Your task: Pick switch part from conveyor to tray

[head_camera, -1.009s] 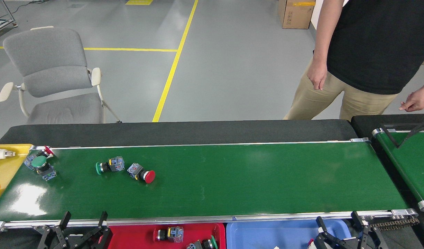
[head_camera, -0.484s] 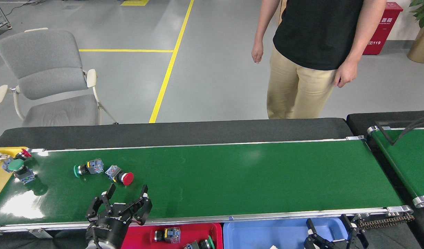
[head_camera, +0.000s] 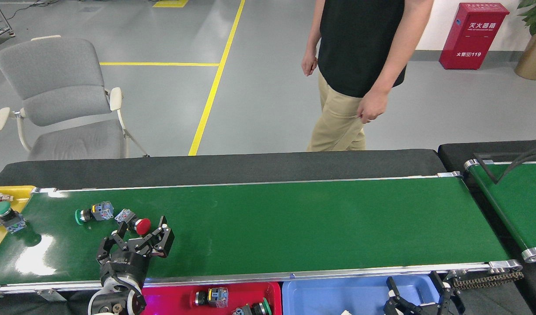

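our left gripper [head_camera: 142,232] hangs spread open over the conveyor [head_camera: 294,223] near its front rail, fingers flanking the red mushroom-head switch part [head_camera: 136,224] lying on its side. the belt to the right is bare. our right gripper [head_camera: 419,295] sits released above the blue tray [head_camera: 338,295].

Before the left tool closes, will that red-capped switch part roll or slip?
The red-capped switch part lies on its side; its round cap may let it roll. The conveyor looks glossy, so it could skid. It looks rigid, unlikely to deform in the left tool.
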Robot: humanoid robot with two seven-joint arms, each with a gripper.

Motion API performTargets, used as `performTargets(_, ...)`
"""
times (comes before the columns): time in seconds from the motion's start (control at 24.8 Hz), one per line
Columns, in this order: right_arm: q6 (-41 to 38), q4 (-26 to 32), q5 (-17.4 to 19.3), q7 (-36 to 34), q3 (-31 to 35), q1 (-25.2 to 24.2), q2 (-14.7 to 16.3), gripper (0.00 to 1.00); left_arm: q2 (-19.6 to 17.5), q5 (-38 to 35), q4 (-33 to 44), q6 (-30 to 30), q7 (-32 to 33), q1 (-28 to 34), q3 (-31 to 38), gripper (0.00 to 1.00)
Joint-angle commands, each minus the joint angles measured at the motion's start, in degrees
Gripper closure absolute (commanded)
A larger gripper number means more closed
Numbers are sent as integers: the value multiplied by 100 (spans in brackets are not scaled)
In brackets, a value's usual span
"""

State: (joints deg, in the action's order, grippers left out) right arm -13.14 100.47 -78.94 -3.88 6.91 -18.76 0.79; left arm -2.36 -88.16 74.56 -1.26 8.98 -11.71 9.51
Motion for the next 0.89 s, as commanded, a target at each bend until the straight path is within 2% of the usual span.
performTargets(0.0, -22, 69, 11, -16, 4, 57, 9, 2, -186, -17, -214, 372, -98, -226, -2, 0)
performTargets(0.24, -22, 69, 11, -34, 4, 197, 97, 2, -459, -17, -1067, 979, -230, -674, -11, 1)
performTargets(0.32, -22, 69, 11, -25, 4, 259, 150, 2, -485, -17, -1242, 1119, -362, -736, -20, 5)
performTargets(0.4, -22, 69, 11, -34, 4, 268, 211, 2, -485, -17, -1330, 1146, -502, -745, -11, 20)
performTargets(0.44, -13, 69, 11, -34, 4, 276, 246, 2, -476, -17, -1339, 1146, -564, -745, 7, 34)
performTargets(0.48, -13, 69, 11, -34, 4, 276, 246, 2, -459, 18, -1339, 1128, -634, -727, 24, 54)
performTargets(0.52, -13, 69, 11, -34, 4, 276, 255, 2, -459, 44, -1339, 1128, -695, -701, 33, 66)
performTargets(0.61, -13, 69, 11, -25, 4, 250, 255, 2, -441, 53, -1322, 1119, -862, -666, 42, 76)
performTargets(0.73, 4, 69, 11, -25, 4, 259, 246, 2, -432, 123, -1102, 1023, -1135, -384, -20, 85)
performTargets(0.81, 13, 69, 11, -34, 12, 259, 246, 2, -406, 158, -469, 645, -1170, 46, -90, 87)
performTargets(0.85, 13, 78, 11, -34, 21, 268, 246, 2, -397, 167, 76, 205, -1161, 415, -169, 87)
